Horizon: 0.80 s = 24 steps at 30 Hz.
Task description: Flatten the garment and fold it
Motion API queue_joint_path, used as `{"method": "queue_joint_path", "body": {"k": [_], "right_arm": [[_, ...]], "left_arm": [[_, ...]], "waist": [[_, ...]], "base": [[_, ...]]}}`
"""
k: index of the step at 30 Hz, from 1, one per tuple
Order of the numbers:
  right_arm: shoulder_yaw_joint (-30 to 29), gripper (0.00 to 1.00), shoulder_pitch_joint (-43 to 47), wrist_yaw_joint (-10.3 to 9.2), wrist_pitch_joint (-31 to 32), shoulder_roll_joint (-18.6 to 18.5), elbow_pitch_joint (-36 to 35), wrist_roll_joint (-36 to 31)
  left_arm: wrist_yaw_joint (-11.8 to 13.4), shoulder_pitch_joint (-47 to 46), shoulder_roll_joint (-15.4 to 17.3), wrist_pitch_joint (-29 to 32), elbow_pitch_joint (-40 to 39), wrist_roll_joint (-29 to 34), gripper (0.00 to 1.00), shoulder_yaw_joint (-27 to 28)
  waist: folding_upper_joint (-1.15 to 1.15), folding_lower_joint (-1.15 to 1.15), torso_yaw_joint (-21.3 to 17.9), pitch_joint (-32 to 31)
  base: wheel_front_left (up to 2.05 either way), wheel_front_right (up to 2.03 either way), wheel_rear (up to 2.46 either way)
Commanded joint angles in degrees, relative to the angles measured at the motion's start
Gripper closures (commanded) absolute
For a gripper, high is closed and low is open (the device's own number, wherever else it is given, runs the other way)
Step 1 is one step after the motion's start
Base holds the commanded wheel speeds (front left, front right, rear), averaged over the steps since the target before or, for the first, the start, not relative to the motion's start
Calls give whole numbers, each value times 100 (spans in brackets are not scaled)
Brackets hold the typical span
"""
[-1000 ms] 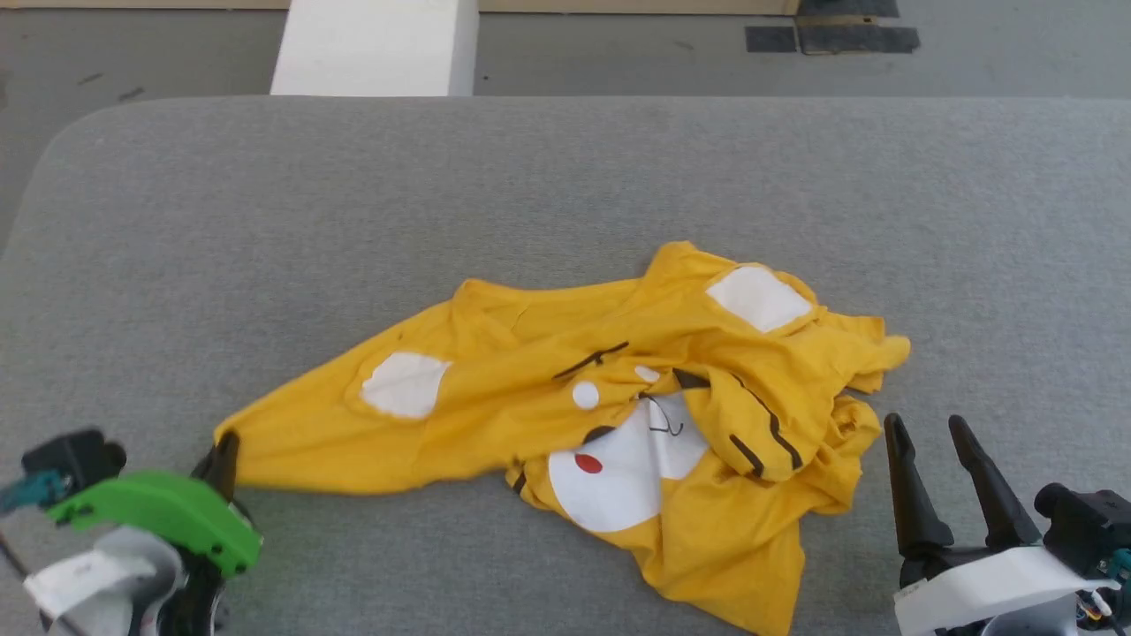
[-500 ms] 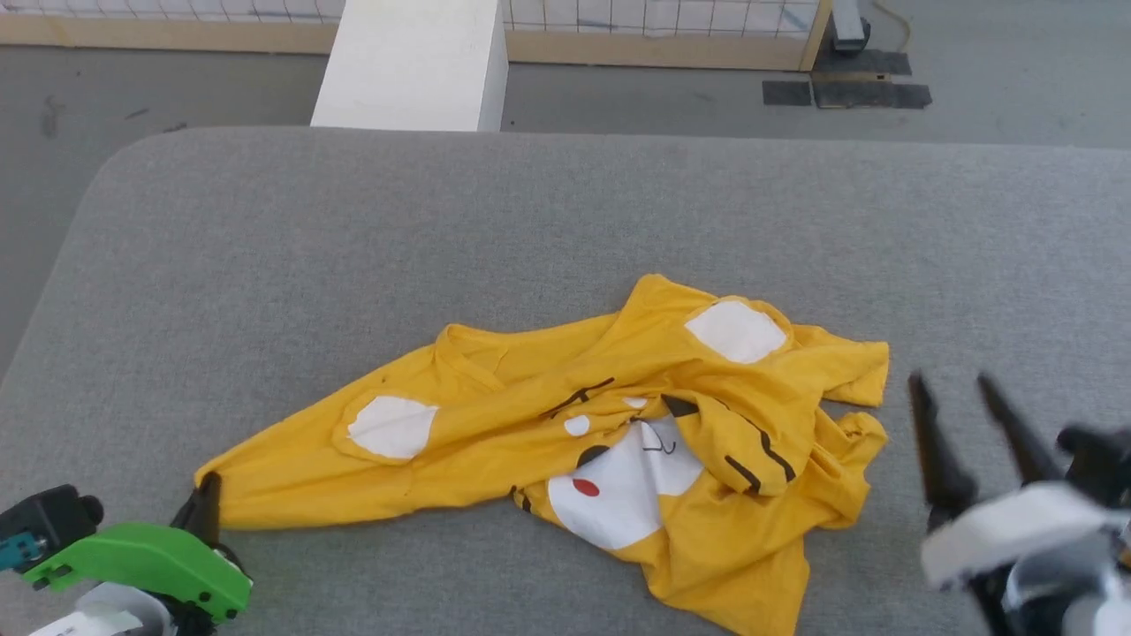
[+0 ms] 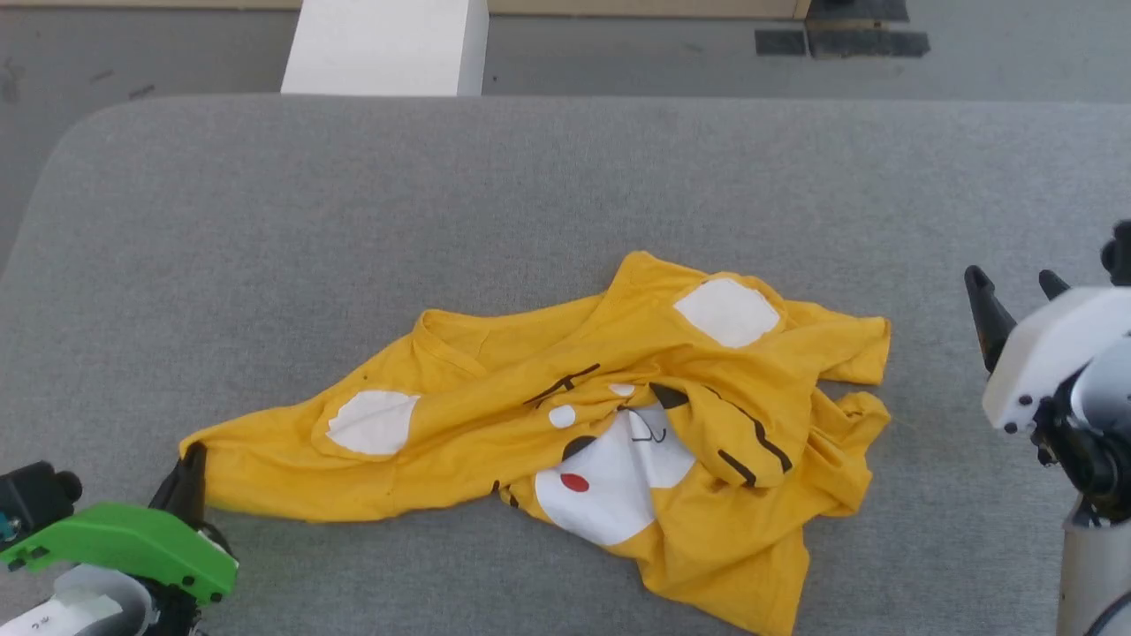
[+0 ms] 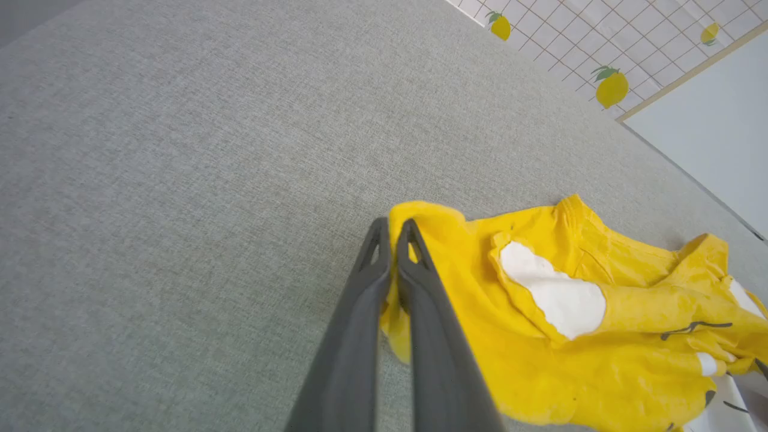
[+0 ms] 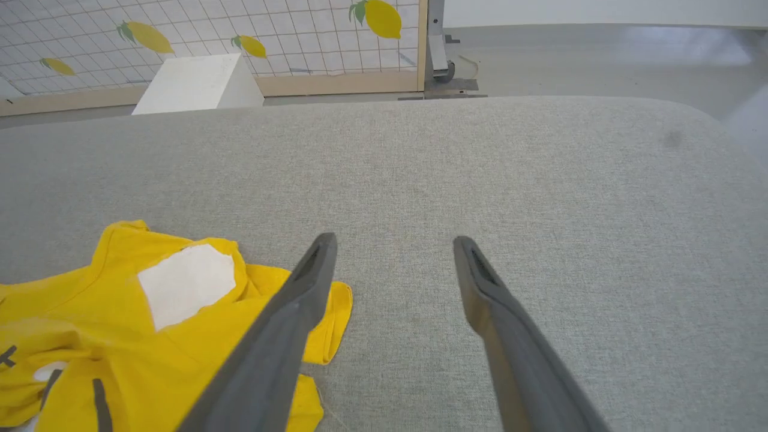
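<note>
The garment [image 3: 618, 424] lies crumpled across the lower middle of the head view on the grey padded surface [image 3: 530, 194]. Its printed face is bunched at centre, and one long yellow corner is drawn out toward the lower left. There the left gripper [image 3: 188, 468] meets that corner, above its green housing [image 3: 124, 541]. The left wrist view settles what the head view leaves vague. The two dark fingers [image 4: 357, 336] are pressed together on a fold of yellow cloth pinched near their tips (yellow shows in the slit between them). A white patch [image 4: 552, 294] lies just to their right in that frame.

The right gripper [image 3: 1012, 284] stands at the right edge of the head view, well apart from the shirt. Its own wrist view makes the state plain: the fingers are spread wide, with bare grey fabric between them. The shirt's sleeve edge at the lower left passes behind the left-hand finger. That view also takes in a white block [image 5: 192, 84] and a lemon-printed grid panel [image 5: 270, 24] along the top.
</note>
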Motion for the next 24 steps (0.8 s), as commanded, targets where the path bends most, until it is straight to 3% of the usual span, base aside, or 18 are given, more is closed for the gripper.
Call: {"method": "queue_joint_path", "body": {"k": [1, 9, 23, 24], "right_arm": [[-24, 0, -150, -8, 211, 5, 103, -102], [29, 0, -406, -8, 926, 5, 733, -143], [456, 0, -392, -8, 925, 5, 1351, -192], [473, 36, -389, -8, 904, 5, 1398, -207]], "left_arm": [[-47, -150, 27, 30, -7, -53, 100, -24], [-209, -483, 37, 69, 140, -92, 100, -158], [-321, -722, 37, 54, 380, -149, 100, -222], [-323, -735, 38, 56, 386, -149, 100, -227]], "waist": [[0, 0, 52, 195], [0, 0, 253, 563], [0, 0, 413, 739], [0, 0, 417, 750]], "base": [[0, 0, 0], [0, 0, 0], [0, 0, 0], [0, 0, 0]]}}
